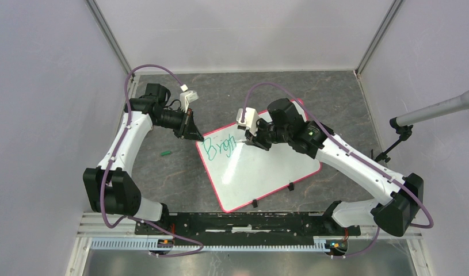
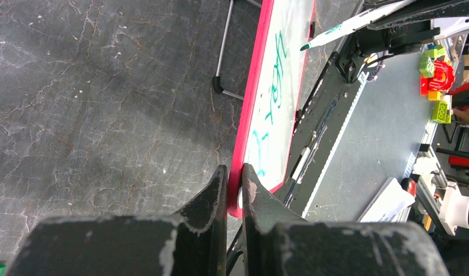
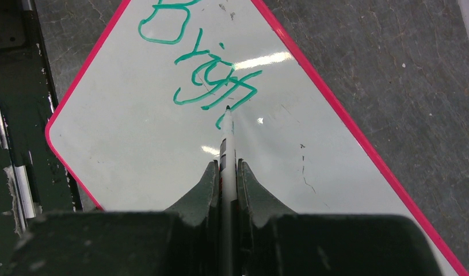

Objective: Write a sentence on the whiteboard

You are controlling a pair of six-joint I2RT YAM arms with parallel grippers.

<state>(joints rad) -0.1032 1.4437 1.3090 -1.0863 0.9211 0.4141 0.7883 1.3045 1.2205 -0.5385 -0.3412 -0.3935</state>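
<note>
1. Marker (image 3: 227,141) is sitting clamped between the two fingers of the right gripper (image 3: 226,168). I am reading those jaws as closed tight on the white barrel, with the tip pointing away from the wrist.
2. I am seeing its green tip resting at the end of the last written stroke. Whether it is actually pressing on the surface, I cannot tell.
3. The whiteboard (image 1: 266,172) is propped up above the dark, stone-patterned table (image 1: 335,92). It is turned at an angle and sitting mid-table between the two arms.
4. The sentence (image 3: 209,75) is showing as a single line of green lettering near the board's far-left corner, reading roughly "Brigh".
5. The left gripper (image 2: 235,172) is pinching that same corner. Its jaws are standing almost shut, with the red-pink rim caught between them.
6. I am seeing two black clips (image 1: 290,187) sitting on the board's near edge, one beside the other.
7. A small green piece (image 1: 166,153) is lying on the table to the left of the board, apart from it and below the left arm's wrist.
</note>
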